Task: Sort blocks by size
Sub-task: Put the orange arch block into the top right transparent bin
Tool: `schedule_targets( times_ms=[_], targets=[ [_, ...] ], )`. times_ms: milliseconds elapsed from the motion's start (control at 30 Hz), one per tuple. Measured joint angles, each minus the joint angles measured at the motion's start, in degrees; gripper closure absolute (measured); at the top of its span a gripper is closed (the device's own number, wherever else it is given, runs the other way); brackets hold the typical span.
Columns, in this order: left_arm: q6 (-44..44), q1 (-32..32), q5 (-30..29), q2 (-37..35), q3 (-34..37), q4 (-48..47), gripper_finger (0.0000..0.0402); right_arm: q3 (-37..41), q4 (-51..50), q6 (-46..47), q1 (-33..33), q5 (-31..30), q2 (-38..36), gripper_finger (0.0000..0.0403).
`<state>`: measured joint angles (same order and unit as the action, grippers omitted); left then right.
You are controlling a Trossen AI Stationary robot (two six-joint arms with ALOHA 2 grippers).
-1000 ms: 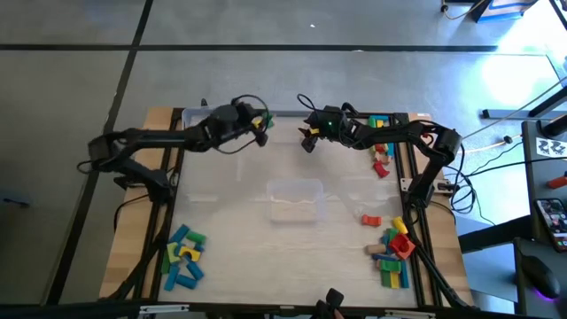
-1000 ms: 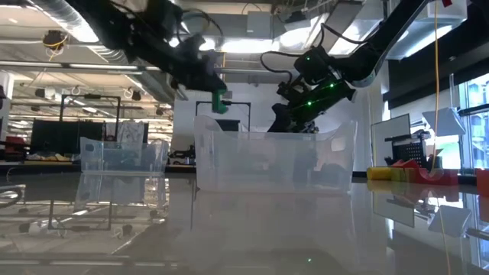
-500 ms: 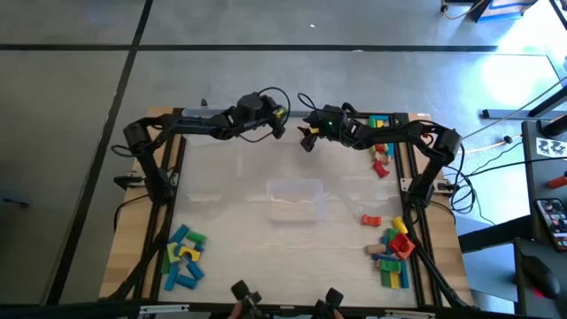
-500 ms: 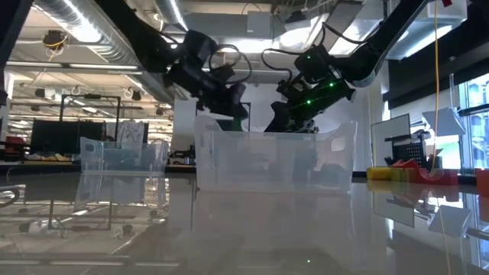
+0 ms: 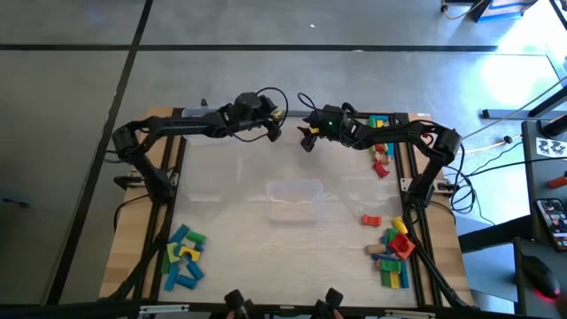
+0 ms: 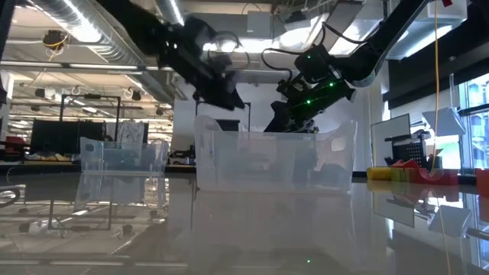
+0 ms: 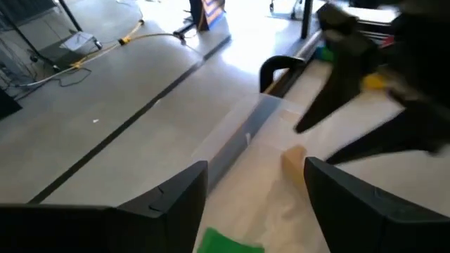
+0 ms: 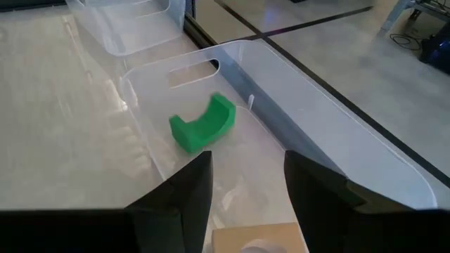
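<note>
A green arch-shaped block (image 8: pixel 204 123) lies on the floor of a clear tub (image 8: pixel 295 70) at the table's far edge; the left wrist view shows the green block (image 7: pixel 228 241) just below my left gripper (image 7: pixel 254 165). That gripper (image 5: pixel 276 131) hangs open above the tub and holds nothing. A tan block (image 7: pixel 294 159) lies in the same tub. My right gripper (image 5: pixel 307 142) hovers open over the tub from the right, with the tan block (image 8: pixel 256 237) below it and nothing between its fingers (image 8: pixel 186 190).
A second clear tub (image 5: pixel 295 199) stands at the table's middle and another (image 8: pixel 126 21) at the far left. Loose blocks lie near left (image 5: pixel 182 257), near right (image 5: pixel 394 252) and far right (image 5: pixel 381 146).
My left gripper has gone toward the table's right edge along the far side, carrying the green block over the far tub. It has opened and let go; the block now lies in the tub. My right gripper has kept still.
</note>
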<state>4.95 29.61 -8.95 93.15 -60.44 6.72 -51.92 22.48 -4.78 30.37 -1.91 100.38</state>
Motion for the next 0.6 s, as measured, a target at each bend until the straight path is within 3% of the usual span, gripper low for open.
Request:
schedule_targets(
  times_ms=[300, 600],
  targets=[
    [1.09, -6.34, 0.01, -15.66, -0.68, -22.20, 0.0184, 0.00, 0.48, 1.13, -0.02, 3.58, 0.00, 0.0226],
    [-7.82, -17.34, 0.04, -27.15, -0.68, -47.23, 0.0186, 0.00, 0.48, 1.25, -0.02, 3.92, 0.00, 0.0226]
  ],
)
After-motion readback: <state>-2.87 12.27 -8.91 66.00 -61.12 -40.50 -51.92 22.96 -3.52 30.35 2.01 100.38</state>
